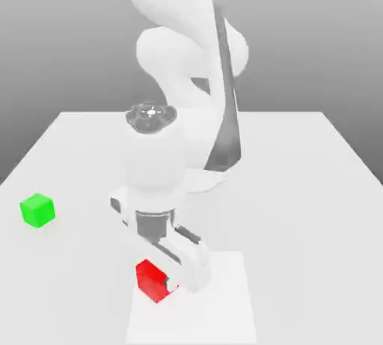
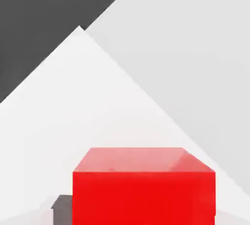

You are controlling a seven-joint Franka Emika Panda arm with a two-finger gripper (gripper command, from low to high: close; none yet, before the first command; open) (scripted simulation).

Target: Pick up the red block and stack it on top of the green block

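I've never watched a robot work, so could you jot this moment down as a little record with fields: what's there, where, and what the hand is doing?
surface: white table
arm: white robot arm, bent down over the table's near part
gripper: shut on the red block
red block: low at the table, near the front edge; fills the near part of the hand view
green block: alone on the table, toward the exterior view's left, apart from the red block
stacking: not yet done

Gripper (image 1: 170, 285) closed on the red block (image 1: 152, 280) at table (image 1: 314, 186) level; green block (image 1: 37, 209) well apart.
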